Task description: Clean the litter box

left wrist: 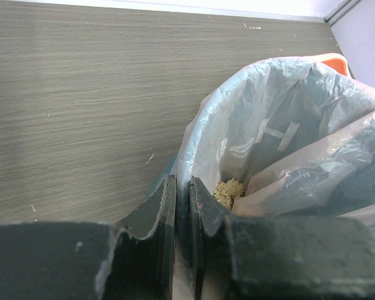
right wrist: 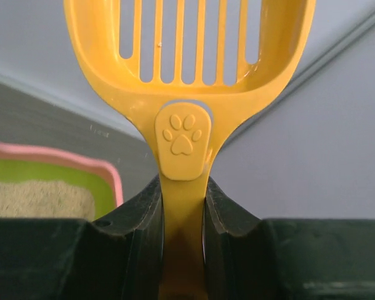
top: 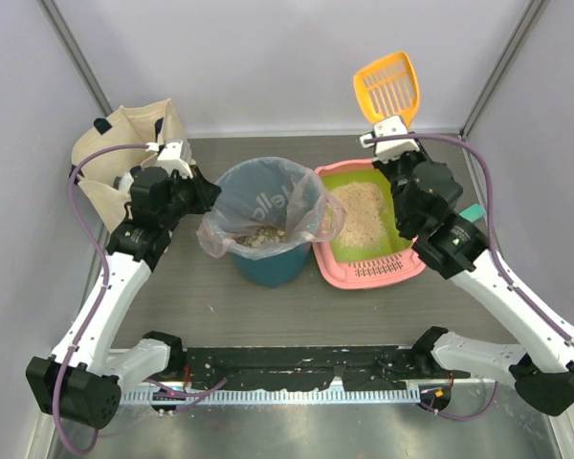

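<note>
Clamping the orange scoop (top: 387, 86) by its handle, the right gripper (right wrist: 183, 194) holds it raised beyond the litter box (top: 364, 278) — set just right of the teal bin (top: 268, 266) — while the left gripper (left wrist: 182, 187) pinches the liner bag (left wrist: 281, 125) at its rim, presumably to spread it.

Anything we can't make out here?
Top external: the clear bag hides the litter box's left rim and most of the teal bin's inside.
Right wrist: the scoop's front is cut off by the top edge; the right gripper hides its handle end.
Left wrist: the left gripper is shut at the bag; film between its jaws is unclear.
Top external: clumps in the litter too small.
</note>
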